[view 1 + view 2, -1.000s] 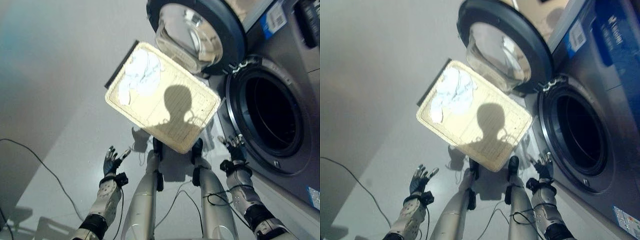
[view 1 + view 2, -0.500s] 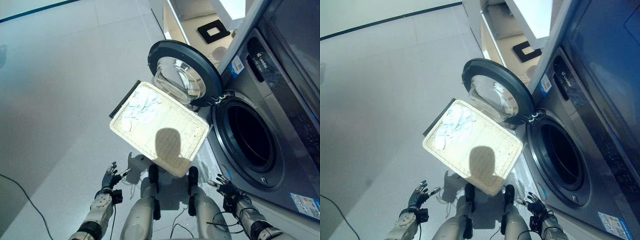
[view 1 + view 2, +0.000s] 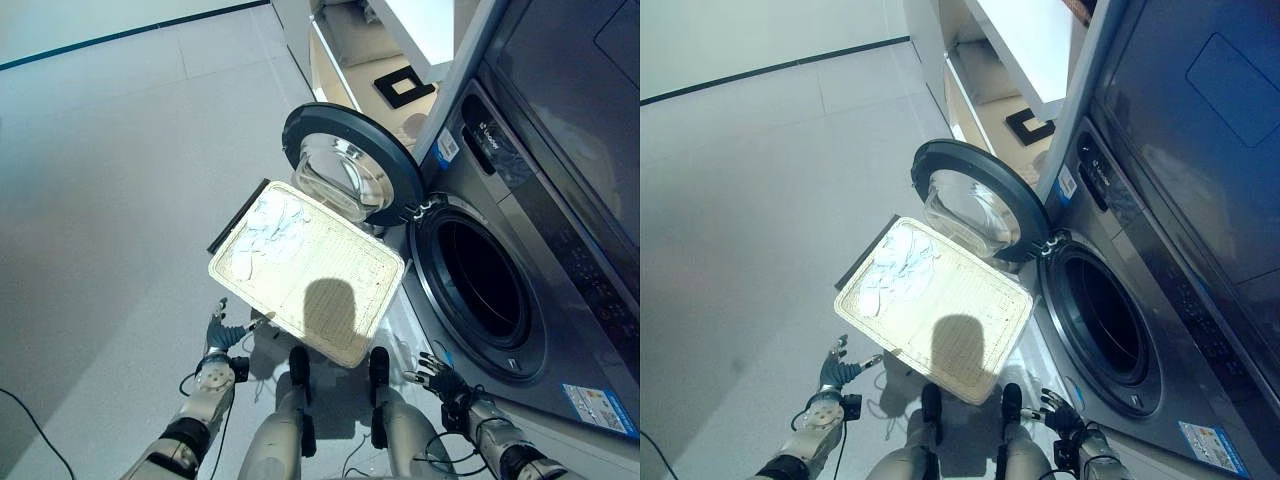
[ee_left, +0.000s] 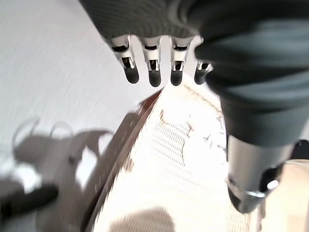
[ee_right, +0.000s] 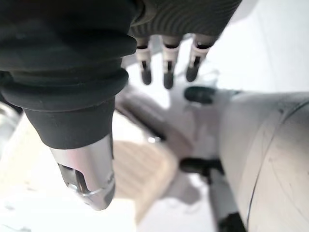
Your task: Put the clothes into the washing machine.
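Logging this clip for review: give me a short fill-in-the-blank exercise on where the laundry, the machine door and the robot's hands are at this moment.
1. The round dark-rimmed door of the grey front-loading washing machine stands ____.
2. The pale blue-white clothes lie in the flat cream woven ____.
3. The left hand and right hand both hold ____, fingers straight.
4. The drum opening looks dark and ____.

Missing words: open; basket; nothing; empty
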Available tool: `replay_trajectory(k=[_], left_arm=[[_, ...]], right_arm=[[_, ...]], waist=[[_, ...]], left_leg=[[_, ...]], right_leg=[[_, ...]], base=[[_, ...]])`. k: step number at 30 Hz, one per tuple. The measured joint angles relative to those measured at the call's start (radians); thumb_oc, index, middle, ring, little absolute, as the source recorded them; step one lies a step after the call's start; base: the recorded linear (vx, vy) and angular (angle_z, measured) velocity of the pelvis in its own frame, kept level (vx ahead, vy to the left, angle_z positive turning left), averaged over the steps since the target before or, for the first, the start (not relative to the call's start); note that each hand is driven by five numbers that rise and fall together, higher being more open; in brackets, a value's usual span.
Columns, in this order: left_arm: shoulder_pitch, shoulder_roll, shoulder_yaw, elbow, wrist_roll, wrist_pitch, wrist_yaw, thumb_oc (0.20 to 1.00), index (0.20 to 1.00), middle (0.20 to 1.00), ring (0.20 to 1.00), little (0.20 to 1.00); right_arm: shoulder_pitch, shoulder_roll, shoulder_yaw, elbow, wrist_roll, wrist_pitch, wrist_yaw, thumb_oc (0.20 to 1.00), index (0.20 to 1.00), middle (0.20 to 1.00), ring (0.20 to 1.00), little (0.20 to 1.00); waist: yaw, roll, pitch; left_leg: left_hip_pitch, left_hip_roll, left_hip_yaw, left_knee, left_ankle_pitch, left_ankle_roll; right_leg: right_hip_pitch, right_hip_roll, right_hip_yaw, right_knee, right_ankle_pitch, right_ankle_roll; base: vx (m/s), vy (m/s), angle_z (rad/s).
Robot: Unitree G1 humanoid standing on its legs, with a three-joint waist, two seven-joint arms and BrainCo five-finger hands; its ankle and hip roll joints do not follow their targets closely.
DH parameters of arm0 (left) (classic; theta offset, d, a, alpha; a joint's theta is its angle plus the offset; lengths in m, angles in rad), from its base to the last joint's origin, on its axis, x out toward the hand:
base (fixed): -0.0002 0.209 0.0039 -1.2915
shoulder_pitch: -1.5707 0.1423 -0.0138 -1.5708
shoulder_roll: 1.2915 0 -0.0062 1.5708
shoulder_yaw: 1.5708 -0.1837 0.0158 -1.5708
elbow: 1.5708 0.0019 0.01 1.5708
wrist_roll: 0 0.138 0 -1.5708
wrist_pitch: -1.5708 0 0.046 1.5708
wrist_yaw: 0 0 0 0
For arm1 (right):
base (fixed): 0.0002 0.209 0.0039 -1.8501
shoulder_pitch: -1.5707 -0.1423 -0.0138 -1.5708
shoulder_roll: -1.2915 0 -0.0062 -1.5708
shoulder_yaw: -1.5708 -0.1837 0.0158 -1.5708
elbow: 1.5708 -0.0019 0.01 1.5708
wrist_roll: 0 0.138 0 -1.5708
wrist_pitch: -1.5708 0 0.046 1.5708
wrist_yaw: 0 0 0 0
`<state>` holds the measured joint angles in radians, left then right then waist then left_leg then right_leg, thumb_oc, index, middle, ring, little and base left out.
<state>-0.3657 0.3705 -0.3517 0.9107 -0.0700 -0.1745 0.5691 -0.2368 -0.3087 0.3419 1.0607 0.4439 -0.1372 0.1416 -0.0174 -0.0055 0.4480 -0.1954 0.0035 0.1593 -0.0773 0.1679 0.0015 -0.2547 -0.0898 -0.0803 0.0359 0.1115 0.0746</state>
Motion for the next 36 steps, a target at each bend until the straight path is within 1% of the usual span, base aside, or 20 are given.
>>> replay_trajectory(k=[2, 3, 4, 5, 6, 9, 12, 13, 14, 15, 16, 19, 22, 25, 27, 29, 32, 34, 35, 36], left_arm=[[-0.066, 0.055, -0.027, -0.015, 0.088, 0.064, 0.076, 1.0, 1.0, 1.0, 1.0, 1.0], [-0.086, 0.073, -0.03, -0.022, 0.108, 0.088, 0.095, 1.0, 1.0, 1.0, 1.0, 1.0], [-0.153, 0.115, -0.045, -0.024, 0.143, 0.133, 0.118, 1.0, 1.0, 1.0, 1.0, 1.0], [-0.186, 0.131, -0.05, -0.023, 0.151, 0.15, 0.125, 1.0, 1.0, 1.0, 1.0, 1.0], [-0.251, 0.161, -0.06, -0.019, 0.175, 0.184, 0.131, 1.0, 1.0, 1.0, 1.0, 1.0], [-0.381, 0.184, -0.08, 0.043, 0.176, 0.253, 0.136, 1.0, 1.0, 1.0, 1.0, 1.0], [-0.438, 0.198, -0.102, 0.09, 0.176, 0.278, 0.138, 1.0, 1.0, 1.0, 1.0, 1.0], [-0.509, 0.199, -0.109, 0.175, 0.175, 0.306, 0.14, 1.0, 1.0, 1.0, 1.0, 1.0], [-0.519, 0.198, -0.11, 0.188, 0.175, 0.31, 0.14, 1.0, 1.0, 1.0, 1.0, 1.0], [-0.552, 0.195, -0.121, 0.236, 0.175, 0.308, 0.151, 1.0, 1.0, 1.0, 1.0, 1.0], [-0.571, 0.201, -0.129, 0.255, 0.174, 0.312, 0.152, 1.0, 1.0, 1.0, 1.0, 1.0], [-0.651, 0.2, -0.146, 0.286, 0.173, 0.319, 0.157, 1.0, 1.0, 1.0, 1.0, 1.0], [-0.685, 0.196, -0.15, 0.288, 0.164, 0.343, 0.158, 1.0, 1.0, 1.0, 1.0, 1.0], [-0.72, 0.201, -0.152, 0.317, 0.138, 0.363, 0.17, 1.0, 1.0, 1.0, 1.0, 1.0], [-0.74, 0.2, -0.156, 0.332, 0.118, 0.37, 0.179, 1.0, 1.0, 1.0, 1.0, 1.0], [-0.772, 0.218, -0.155, 0.354, 0.084, 0.385, 0.191, 1.0, 1.0, 1.0, 1.0, 1.0], [-0.797, 0.241, -0.157, 0.373, 0.053, 0.398, 0.208, 1.0, 1.0, 1.0, 1.0, 1.0], [-0.815, 0.24, -0.156, 0.406, 0.034, 0.409, 0.22, 0.774, 0.774, 0.774, 0.774, 0.774], [-0.821, 0.25, -0.155, 0.412, 0.027, 0.42, 0.224, 0.438, 0.438, 0.438, 0.438, 0.438], [-0.821, 0.25, -0.155, 0.412, 0.027, 0.42, 0.224, 0.438, 0.438, 0.438, 0.438, 0.438]], right_arm=[[-0.013, -0.004, 0.018, 0.0, 0.001, 0.007, -0.01, 1.0, 1.0, 1.0, 1.0, 1.0], [-0.017, -0.005, 0.026, -0.001, 0.001, 0.008, -0.014, 1.0, 1.0, 1.0, 1.0, 1.0], [-0.021, -0.007, 0.032, -0.022, 0.01, 0.008, -0.02, 1.0, 1.0, 1.0, 1.0, 1.0], [-0.024, -0.009, 0.032, -0.032, 0.014, 0.008, -0.021, 1.0, 1.0, 1.0, 1.0, 1.0], [-0.037, -0.013, 0.043, -0.043, 0.023, 0.008, -0.022, 1.0, 1.0, 1.0, 1.0, 1.0], [-0.042, -0.025, 0.073, -0.081, 0.059, 0.013, -0.026, 1.0, 1.0, 1.0, 1.0, 1.0], [-0.056, -0.026, 0.089, -0.095, 0.071, 0.014, -0.028, 1.0, 1.0, 1.0, 1.0, 1.0], [-0.064, -0.025, 0.116, -0.12, 0.097, 0.014, -0.03, 1.0, 1.0, 1.0, 1.0, 1.0], [-0.069, -0.025, 0.124, -0.12, 0.1, 0.014, -0.03, 1.0, 1.0, 1.0, 1.0, 1.0], [-0.072, -0.027, 0.141, -0.135, 0.124, 0.012, -0.038, 1.0, 1.0, 1.0, 1.0, 1.0], [-0.08, -0.028, 0.143, -0.143, 0.134, 0.012, -0.04, 1.0, 1.0, 1.0, 1.0, 1.0], [-0.108, -0.026, 0.151, -0.153, 0.169, 0.01, -0.049, 1.0, 1.0, 1.0, 1.0, 1.0], [-0.111, -0.028, 0.164, -0.183, 0.198, 0.005, -0.058, 1.0, 1.0, 1.0, 1.0, 1.0], [-0.119, -0.03, 0.169, -0.207, 0.226, -0.004, -0.063, 1.0, 1.0, 1.0, 1.0, 1.0], [-0.12, -0.033, 0.17, -0.217, 0.247, -0.013, -0.064, 1.0, 1.0, 1.0, 1.0, 1.0], [-0.122, -0.041, 0.184, -0.248, 0.266, -0.016, -0.065, 1.0, 1.0, 1.0, 1.0, 1.0], [-0.11, -0.048, 0.184, -0.272, 0.294, -0.018, -0.065, 1.0, 1.0, 1.0, 1.0, 1.0], [-0.098, -0.058, 0.185, -0.273, 0.308, -0.026, -0.063, 1.0, 1.0, 1.0, 1.0, 1.0], [-0.097, -0.059, 0.185, -0.275, 0.32, -0.035, -0.062, 1.0, 1.0, 1.0, 1.0, 1.0], [-0.097, -0.059, 0.185, -0.275, 0.32, -0.035, -0.062, 1.0, 1.0, 1.0, 1.0, 1.0]], waist=[[-0.009, -0.007, 0.012], [-0.019, -0.012, 0.015], [-0.026, -0.023, 0.03], [-0.029, -0.028, 0.042], [-0.039, -0.041, 0.068], [-0.066, -0.06, 0.078], [-0.079, -0.068, 0.08], [-0.102, -0.081, 0.087], [-0.11, -0.083, 0.088], [-0.127, -0.097, 0.088], [-0.129, -0.098, 0.088], [-0.161, -0.107, 0.092], [-0.17, -0.122, 0.092], [-0.187, -0.127, 0.09], [-0.196, -0.128, 0.089], [-0.216, -0.134, 0.089], [-0.219, -0.138, 0.087], [-0.225, -0.139, 0.087], [-0.238, -0.139, 0.086], [-0.238, -0.139, 0.086]], left_leg=[[-0.017, 0.0, 0.005, 0.002, 0.001, 0.001], [-0.021, 0.0, 0.004, 0.002, 0.001, 0.001], [-0.036, 0.001, 0.009, 0.004, 0.001, 0.001], [-0.043, 0.002, 0.011, 0.006, 0.001, 0.001], [-0.054, 0.002, 0.015, 0.011, 0.001, 0.001], [-0.119, 0.001, 0.02, 0.03, -0.002, -0.003], [-0.157, 0.004, 0.02, 0.043, -0.003, -0.004], [-0.196, 0.012, 0.027, 0.058, -0.008, -0.008], [-0.202, 0.014, 0.027, 0.06, -0.009, -0.008], [-0.23, 0.018, 0.033, 0.078, -0.021, -0.018], [-0.25, 0.02, 0.032, 0.091, -0.026, -0.02], [-0.351, 0.029, 0.032, 0.14, -0.035, -0.025], [-0.406, 0.041, 0.034, 0.201, -0.063, -0.026], [-0.469, 0.046, 0.031, 0.254, -0.079, -0.02], [-0.508, 0.046, 0.033, 0.284, -0.089, -0.026], [-0.58, 0.05, 0.033, 0.339, -0.103, -0.018], [-0.635, 0.06, 0.031, 0.387, -0.123, -0.013], [-0.657, 0.063, 0.031, 0.398, -0.126, -0.012], [-0.676, 0.063, 0.029, 0.405, -0.128, -0.012], [-0.676, 0.063, 0.029, 0.405, -0.128, -0.012]], right_leg=[[-0.016, 0.001, 0.006, -0.006, 0.008, -0.003], [-0.02, 0.002, 0.006, -0.006, 0.008, -0.003], [-0.037, 0.003, 0.011, -0.004, 0.009, -0.001], [-0.043, 0.004, 0.013, -0.004, 0.011, 0.0], [-0.053, 0.005, 0.016, -0.004, 0.015, -0.003], [-0.114, 0.007, 0.018, -0.001, 0.019, -0.007], [-0.145, 0.011, 0.018, 0.0, 0.022, -0.012], [-0.181, 0.017, 0.02, 0.001, 0.033, -0.024], [-0.188, 0.019, 0.019, 0.001, 0.033, -0.025], [-0.223, 0.022, 0.017, 0.014, 0.033, -0.025], [-0.237, 0.022, 0.016, 0.015, 0.03, -0.024], [-0.324, 0.026, 0.018, 0.036, 0.035, -0.029], [-0.372, 0.032, 0.022, 0.066, 0.029, -0.029], [-0.431, 0.034, 0.029, 0.11, 0.018, -0.041], [-0.474, 0.033, 0.04, 0.138, 0.009, -0.038], [-0.546, 0.031, 0.048, 0.187, -0.001, -0.04], [-0.59, 0.037, 0.052, 0.208, -0.005, -0.038], [-0.607, 0.038, 0.053, 0.209, -0.001, -0.038], [-0.623, 0.039, 0.053, 0.213, -0.001, -0.037], [-0.623, 0.039, 0.053, 0.213, -0.001, -0.037]], base=[[0.02, 0.013, -0.07], [0.02, -0.002, -0.04], [0.03, -0.009, -0.06], [0.04, -0.012, -0.11], [0.04, -0.014, -0.05], [0.04, -0.036, -0.04], [0.05, -0.023, -0.04], [0.04, -0.017, -0.12], [0.06, -0.028, -0.26], [0.05, -0.025, -0.14], [0.06, -0.03, -0.14], [0.04, -0.023, -0.03], [0.03, -0.018, -0.1], [0.04, -0.007, -0.01], [0.05, 0.003, -0.05], [0.14, 0.039, -0.07], [0.08, 0.018, -0.06], [0.05, 0.003, -0.02], [0.05, 0.001, 0.01], [0.0, 0.0, 0.0]])
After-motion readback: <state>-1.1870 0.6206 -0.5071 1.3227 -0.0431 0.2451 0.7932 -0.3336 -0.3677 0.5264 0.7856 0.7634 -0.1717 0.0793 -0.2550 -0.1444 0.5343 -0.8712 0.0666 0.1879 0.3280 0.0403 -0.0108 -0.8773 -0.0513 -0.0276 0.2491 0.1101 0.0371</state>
